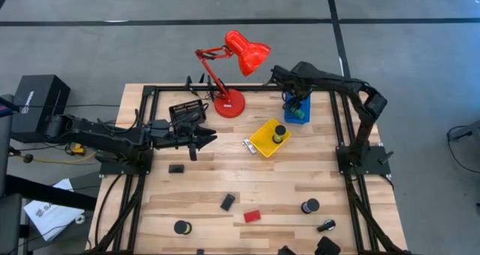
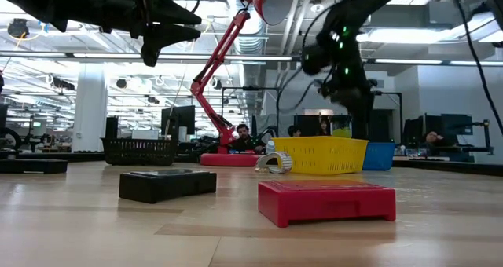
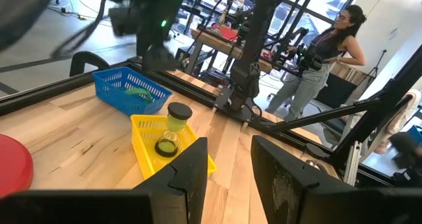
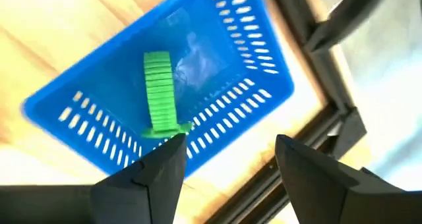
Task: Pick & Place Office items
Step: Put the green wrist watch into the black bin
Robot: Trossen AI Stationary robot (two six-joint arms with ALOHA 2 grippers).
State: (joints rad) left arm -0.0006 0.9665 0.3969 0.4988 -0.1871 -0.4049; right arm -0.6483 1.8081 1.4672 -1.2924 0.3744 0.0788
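My right gripper (image 4: 227, 159) hangs open and empty above the blue tray (image 1: 297, 114). A green ribbed cylinder (image 4: 158, 92) lies on that tray's floor. My left gripper (image 1: 204, 139) is open and empty, raised above the table left of the yellow tray (image 1: 264, 142), which holds a small black-lidded jar (image 3: 177, 122). A silvery clip (image 1: 247, 145) lies beside the yellow tray. Black blocks (image 1: 176, 168) (image 1: 227, 202), a red block (image 1: 252, 216) and black-lidded jars are on the near half of the table.
The tall red desk lamp (image 1: 229, 103) stands at the far edge, with a black tray (image 1: 187, 112) to its left under my left arm. More black items (image 1: 326, 244) lie at the near edge. A person (image 3: 326, 59) stands beyond the table's right side.
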